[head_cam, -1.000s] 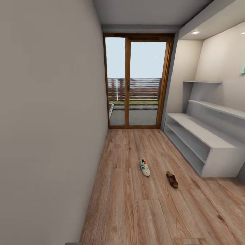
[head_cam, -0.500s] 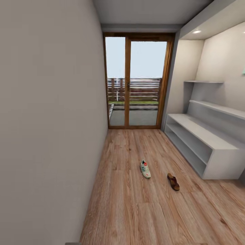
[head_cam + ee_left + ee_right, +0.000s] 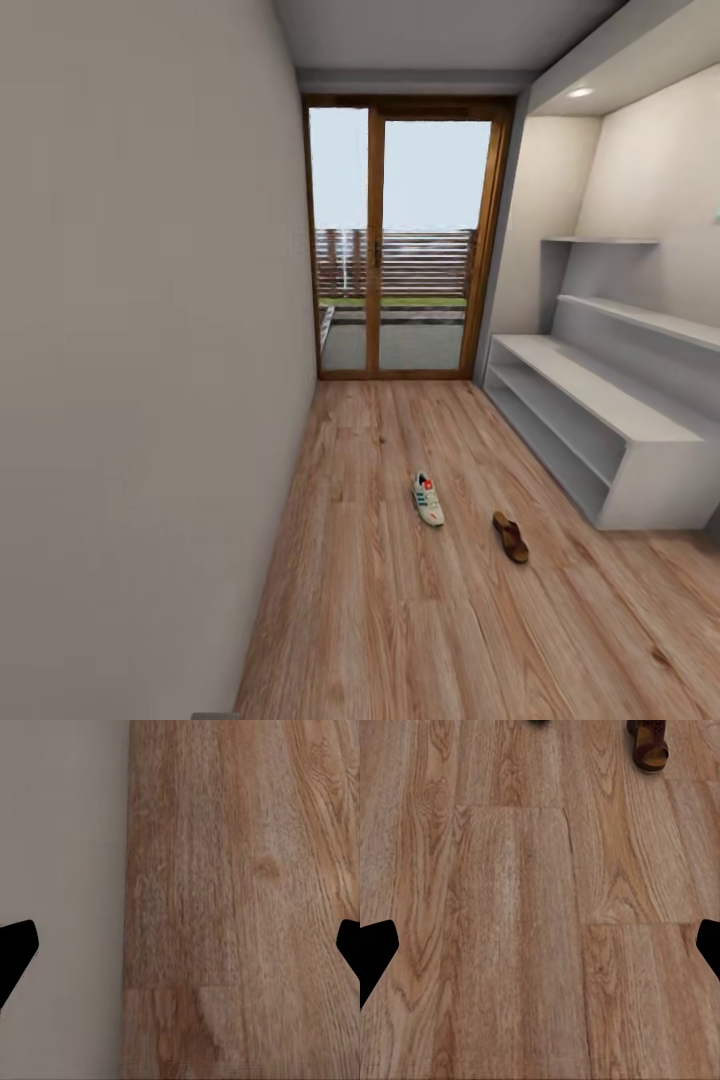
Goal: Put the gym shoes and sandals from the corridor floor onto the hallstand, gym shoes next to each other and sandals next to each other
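Corridor, head view: one gym shoe and one sandal on the floor.

Gym shoe (image 3: 428, 499) lies lower centre of frame; sandal (image 3: 510, 536) near it, to its right, apart. Hallstand (image 3: 590, 420) at right edge, shelves bare. Floor (image 3: 400, 620) wood plank; glass door (image 3: 405, 240) at far end. Left gripper (image 3: 180, 949) and right gripper (image 3: 540, 949): fingertips wide apart, holding nothing.

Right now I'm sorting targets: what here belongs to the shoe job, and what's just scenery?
Job:
gym shoe
sandal
floor
hallstand

Scenery:
glass door
left wall
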